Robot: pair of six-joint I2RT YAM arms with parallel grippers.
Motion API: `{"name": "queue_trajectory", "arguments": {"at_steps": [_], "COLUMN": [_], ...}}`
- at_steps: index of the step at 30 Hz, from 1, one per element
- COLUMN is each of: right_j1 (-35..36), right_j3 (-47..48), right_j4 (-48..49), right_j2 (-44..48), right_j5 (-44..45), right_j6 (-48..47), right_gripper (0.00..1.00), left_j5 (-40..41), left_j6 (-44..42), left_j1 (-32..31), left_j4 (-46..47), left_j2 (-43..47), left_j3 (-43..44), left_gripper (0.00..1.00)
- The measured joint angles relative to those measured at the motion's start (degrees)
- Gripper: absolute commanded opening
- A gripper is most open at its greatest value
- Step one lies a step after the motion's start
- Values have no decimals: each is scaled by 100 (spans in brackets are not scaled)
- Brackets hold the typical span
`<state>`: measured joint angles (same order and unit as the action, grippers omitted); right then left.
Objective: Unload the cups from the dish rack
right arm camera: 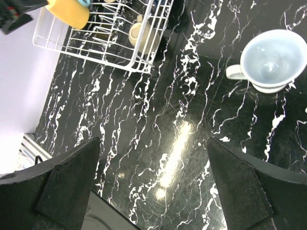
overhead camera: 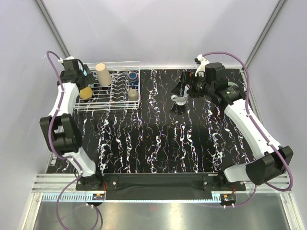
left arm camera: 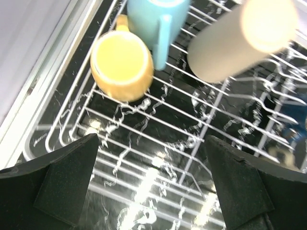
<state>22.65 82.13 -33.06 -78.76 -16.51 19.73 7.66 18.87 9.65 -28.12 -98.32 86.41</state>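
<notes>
The white wire dish rack (overhead camera: 110, 109) stands at the back left of the table. Inside it I see a yellow mug (left arm camera: 122, 64) on its side, a pale blue mug (left arm camera: 156, 21) beside that, a tan tumbler (left arm camera: 235, 40) lying tilted, a navy cup (overhead camera: 132, 75) and a cream cup (right arm camera: 139, 33). My left gripper (left arm camera: 151, 184) hangs open over the rack's left end, near the yellow mug, with only wires (left arm camera: 158, 127) between its fingers. A pale mug (right arm camera: 271, 60) stands upright on the table. My right gripper (right arm camera: 153, 187) is open high above it, holding nothing.
The black marbled table (overhead camera: 153, 143) spreads in front of the rack and the pale mug. Its left edge and a metal rail (left arm camera: 43, 72) run close along the rack. Grey walls close in the back and both sides.
</notes>
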Motion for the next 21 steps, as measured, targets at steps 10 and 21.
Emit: {"name": "queue_trajectory", "arguments": {"at_steps": [10,21], "right_j1": [2,2], "right_j3": [68,216], "right_j4": [114,192], "right_j2": [-173,-444], "right_j5": [-74,-120], "right_j6": [-63,-68], "right_gripper": [100,100], "left_j5": [146,173], "left_j6": [-33,52], "left_j1": [199,435], "left_j4": [0,321], "left_j2": [-988,-1410], "left_j3": [616,625], "left_gripper": [98,97]}}
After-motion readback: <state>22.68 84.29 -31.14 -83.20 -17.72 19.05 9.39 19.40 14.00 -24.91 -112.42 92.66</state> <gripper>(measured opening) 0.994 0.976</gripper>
